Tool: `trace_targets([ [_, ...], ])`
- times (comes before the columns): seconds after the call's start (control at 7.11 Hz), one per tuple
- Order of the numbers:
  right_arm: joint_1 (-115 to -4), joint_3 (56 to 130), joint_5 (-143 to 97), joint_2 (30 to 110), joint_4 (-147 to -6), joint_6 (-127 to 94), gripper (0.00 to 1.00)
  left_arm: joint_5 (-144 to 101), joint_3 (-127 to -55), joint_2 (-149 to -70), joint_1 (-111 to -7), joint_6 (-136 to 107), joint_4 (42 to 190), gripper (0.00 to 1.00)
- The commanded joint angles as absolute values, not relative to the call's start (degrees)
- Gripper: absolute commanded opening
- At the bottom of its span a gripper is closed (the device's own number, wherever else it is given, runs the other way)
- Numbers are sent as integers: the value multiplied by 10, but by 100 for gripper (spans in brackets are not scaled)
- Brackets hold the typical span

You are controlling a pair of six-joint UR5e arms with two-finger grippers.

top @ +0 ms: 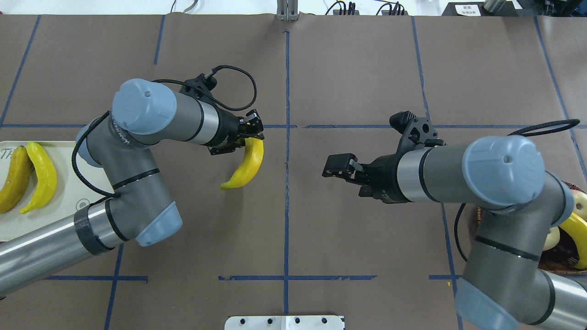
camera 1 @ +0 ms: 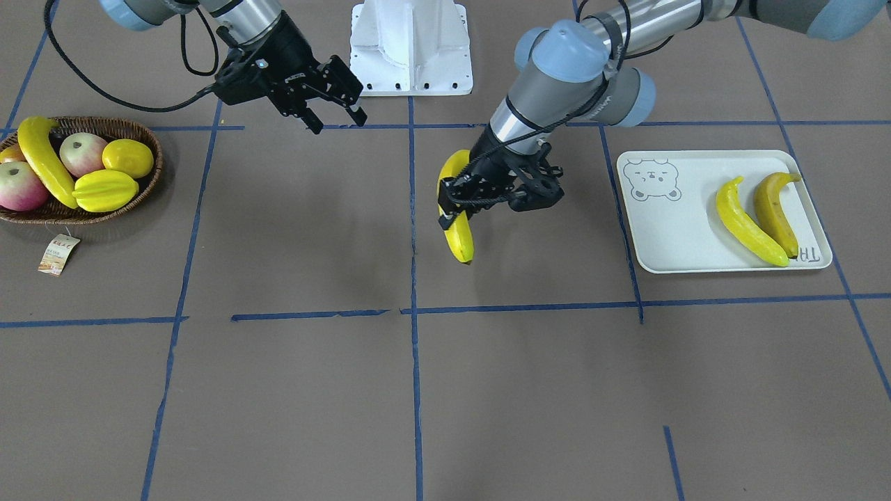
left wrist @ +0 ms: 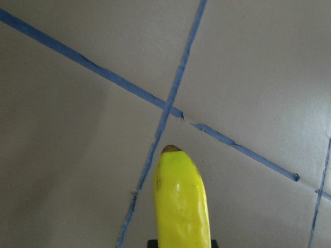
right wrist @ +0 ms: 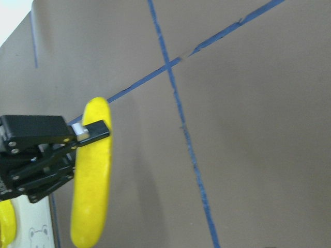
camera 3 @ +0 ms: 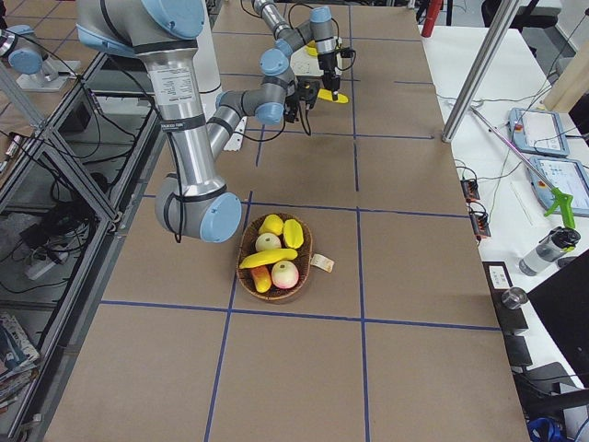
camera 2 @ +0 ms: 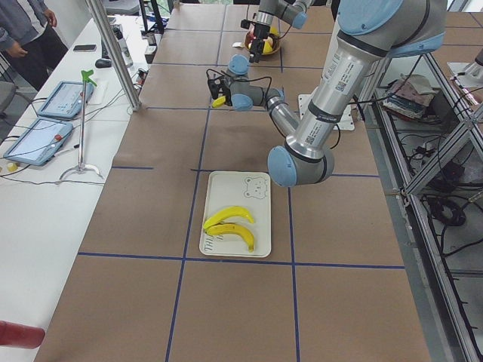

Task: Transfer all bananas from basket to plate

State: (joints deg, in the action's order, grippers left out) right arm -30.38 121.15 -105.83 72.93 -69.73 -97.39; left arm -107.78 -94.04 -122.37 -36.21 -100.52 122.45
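The left gripper (camera 1: 452, 207), at frame centre in the front-facing view, is clamping the upper half of a long curved smooth yellow banana (camera 1: 459, 240), which is hanging free for carrying. The flat rectangular white plate (camera 1: 668, 243) at right is holding two bananas (camera 1: 748, 223) along its right side, leaving its bear-face half open. The right gripper (camera 1: 340, 122), fingers spread and empty, is hovering well away from the oval dark wicker basket (camera 1: 150, 177), where one last banana (camera 1: 45, 167) is lying
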Motion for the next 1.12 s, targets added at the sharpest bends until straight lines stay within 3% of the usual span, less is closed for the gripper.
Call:
trace_targets([
  [0.0,-365,1230,-1131,734,-853,-877,100,-1076,-1010,-1197,-381,-909,1064,0],
  [0.28,-392,1239,-1141,736,-972,-775,100,-1075,-1122,-1170,-375,-805,832,0],
  [0.56,-427,1284,-1157,738,-1113,-620,100,-1076,-1174,-1077,-375,-718,821,0],
  [0.98,-489,1310,-1193,809,-1113,-517,100,-1017,-1189,-986,-388,-798,902,3],
])
